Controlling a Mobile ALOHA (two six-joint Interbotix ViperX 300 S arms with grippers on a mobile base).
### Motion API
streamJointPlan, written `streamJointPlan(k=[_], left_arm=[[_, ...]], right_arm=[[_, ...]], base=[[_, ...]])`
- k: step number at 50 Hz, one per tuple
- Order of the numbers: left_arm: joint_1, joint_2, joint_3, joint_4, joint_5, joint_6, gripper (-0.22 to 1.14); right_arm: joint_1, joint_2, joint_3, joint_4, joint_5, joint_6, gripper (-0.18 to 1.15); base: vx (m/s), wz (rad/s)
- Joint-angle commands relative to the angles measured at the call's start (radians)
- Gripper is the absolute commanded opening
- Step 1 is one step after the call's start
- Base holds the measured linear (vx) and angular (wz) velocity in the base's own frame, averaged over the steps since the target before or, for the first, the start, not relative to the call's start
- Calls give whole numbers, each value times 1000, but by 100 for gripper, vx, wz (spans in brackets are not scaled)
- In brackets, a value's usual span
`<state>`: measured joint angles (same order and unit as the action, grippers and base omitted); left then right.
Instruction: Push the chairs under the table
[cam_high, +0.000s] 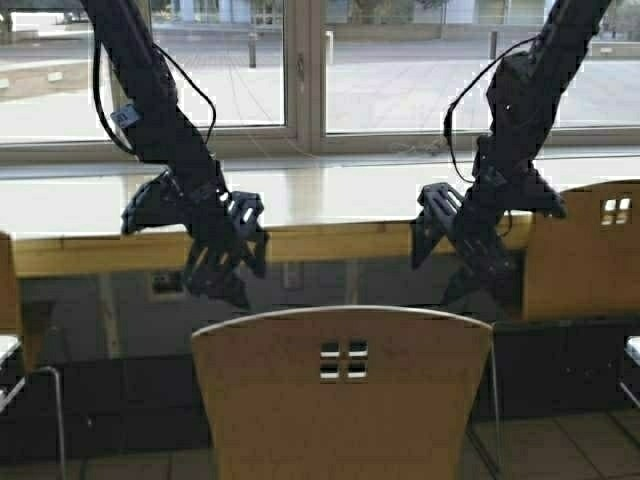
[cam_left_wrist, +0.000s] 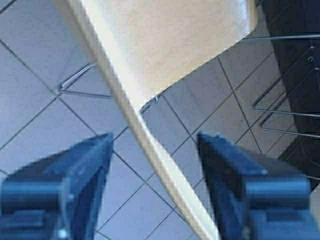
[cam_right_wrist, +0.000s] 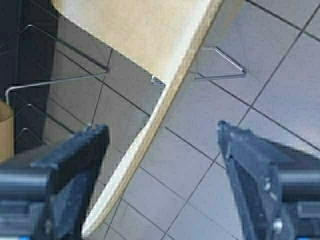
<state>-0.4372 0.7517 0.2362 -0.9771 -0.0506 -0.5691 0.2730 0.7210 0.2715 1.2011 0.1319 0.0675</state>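
Right now the approach step is in hand: both arms hang above the top edge of the middle chair (cam_high: 340, 400), which stands at six o'clock in the high view, pulled out from the table (cam_high: 330, 205) at twelve. The left gripper (cam_high: 222, 262) at eight o'clock and the right gripper (cam_high: 470, 258) at four o'clock are each spread wide and hold nothing; the wrist views show the chair's back edge running between the fingers, untouched. Another chair (cam_high: 585, 250) at three o'clock stands close against the table. Next, I judge, the grippers must lower onto the backrest and the base must drive forward.
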Motion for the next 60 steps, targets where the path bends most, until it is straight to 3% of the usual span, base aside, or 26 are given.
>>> streamJointPlan(k=[1, 12, 24, 46, 60], left_arm=[[-3, 43, -67, -17, -5, -2, 87], [-3, 173, -169, -60, -8, -2, 87], [-3, 288, -275, -72, -9, -2, 87], [-3, 296, -278, -74, -8, -2, 87], [-3, 307, -281, -74, -32, -2, 87]], right_arm=[[0, 55, -75, 6, 2, -3, 97], [-2, 175, -170, 23, 0, -3, 97], [37, 183, -164, 34, -152, -3, 97], [61, 201, -158, 238, -121, -3, 97], [61, 279, -238, 291, -92, -3, 97]], base=[[4, 0], [2, 0], [0, 0], [0, 0], [0, 0]])
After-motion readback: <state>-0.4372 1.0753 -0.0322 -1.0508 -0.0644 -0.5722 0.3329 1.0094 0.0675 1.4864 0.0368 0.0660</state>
